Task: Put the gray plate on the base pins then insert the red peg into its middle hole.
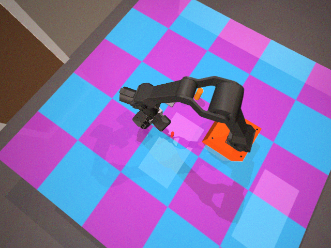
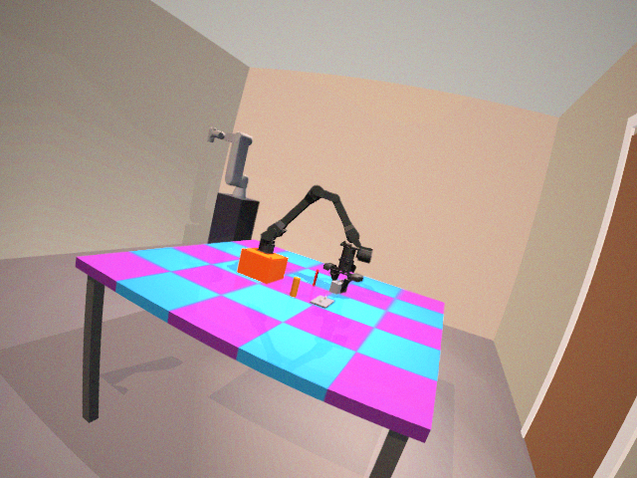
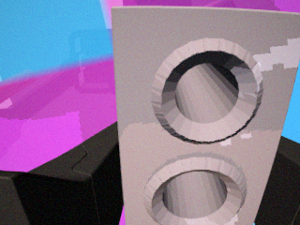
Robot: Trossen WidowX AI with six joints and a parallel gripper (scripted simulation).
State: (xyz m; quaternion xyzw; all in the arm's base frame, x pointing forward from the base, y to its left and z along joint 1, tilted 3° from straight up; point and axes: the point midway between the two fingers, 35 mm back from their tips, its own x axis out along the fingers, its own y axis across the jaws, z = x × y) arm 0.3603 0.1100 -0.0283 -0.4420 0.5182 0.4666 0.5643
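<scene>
The gray plate is a thick block with round holes, two of which show in the wrist view. My gripper is shut on it, one finger at each side. Whether the plate touches the table cannot be told. The base is a flat light gray slab with small pins, beside the plate and apart from it. In the top view the arm hides much of it. The red peg stands upright, apart from my gripper, on the side toward the arm's mount.
An orange cylinder stands upright near the base. The arm's orange mount is on the checkered table. A second gray robot arm stands on a dark pedestal beyond the table.
</scene>
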